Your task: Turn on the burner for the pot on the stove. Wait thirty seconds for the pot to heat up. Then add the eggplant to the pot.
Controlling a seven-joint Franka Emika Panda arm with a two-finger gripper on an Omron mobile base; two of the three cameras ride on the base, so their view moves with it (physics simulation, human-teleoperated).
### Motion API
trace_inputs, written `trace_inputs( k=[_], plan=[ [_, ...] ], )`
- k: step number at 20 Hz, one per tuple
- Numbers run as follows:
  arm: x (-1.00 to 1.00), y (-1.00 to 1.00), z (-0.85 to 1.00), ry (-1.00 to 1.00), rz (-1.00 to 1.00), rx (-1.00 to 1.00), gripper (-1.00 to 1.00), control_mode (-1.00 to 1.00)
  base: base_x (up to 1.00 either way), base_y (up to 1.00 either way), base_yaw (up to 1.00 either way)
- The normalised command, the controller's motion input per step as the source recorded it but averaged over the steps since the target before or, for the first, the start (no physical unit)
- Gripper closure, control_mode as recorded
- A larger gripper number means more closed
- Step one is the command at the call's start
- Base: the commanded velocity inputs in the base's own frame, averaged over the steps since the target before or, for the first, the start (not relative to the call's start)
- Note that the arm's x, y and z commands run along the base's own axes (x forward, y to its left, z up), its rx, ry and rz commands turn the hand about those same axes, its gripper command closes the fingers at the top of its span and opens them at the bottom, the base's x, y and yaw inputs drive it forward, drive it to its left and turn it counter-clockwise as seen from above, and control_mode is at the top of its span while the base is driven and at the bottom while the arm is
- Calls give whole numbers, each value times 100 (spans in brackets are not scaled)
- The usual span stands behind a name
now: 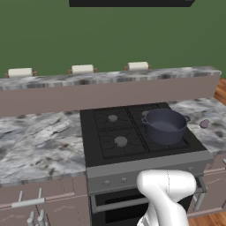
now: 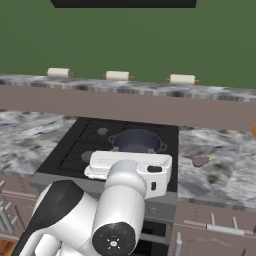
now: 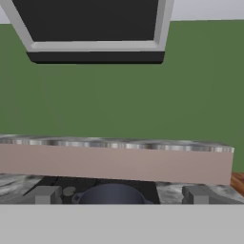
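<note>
Green wall fills the upper half of your left base view, with a marbled grey tabletop (image 1: 39, 141) running across the middle and a raised ledge (image 1: 110, 90) behind it carrying three pale rolls (image 1: 82, 69). You see the stove (image 1: 110, 152) set into that tabletop at centre frame, its grey knob panel facing the lower edge. You find the pot (image 1: 165, 126) upright on the right-hand grates, mouth open to the top of the frame, its two small handles lined up roughly left to right across the picture. Left of it, both burners (image 1: 120, 141) are bare, so that half of the cooktop gives you open room. The eggplant (image 1: 204, 124) lies on the tabletop just right of the stove's edge, near the pot but apart from it; in your right base view it sits at centre right (image 2: 200, 161), and its long axis is too small to read. Your hand (image 3: 119, 195) looks level at the wall from low in front of the stove, the pot rim (image 3: 112, 194) between its two grey fingertips (image 3: 46, 195), which stand wide apart with nothing held. A dark hood (image 3: 95, 28) hangs at upper left of the hand view.
</note>
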Motion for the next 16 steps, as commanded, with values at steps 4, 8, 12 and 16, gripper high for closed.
trace_inputs(
  k=[4,8,12,16],
  plan=[
    [0,0,0,0,0,0,-100,-100,0,0,0],
    [0,0,0,0,0,0,-100,-100,0,0,0],
    [0,0,0,0,0,0,-100,-100,0,0,0],
    [0,0,0,0,0,0,-100,-100,0,0,0]
  ],
)
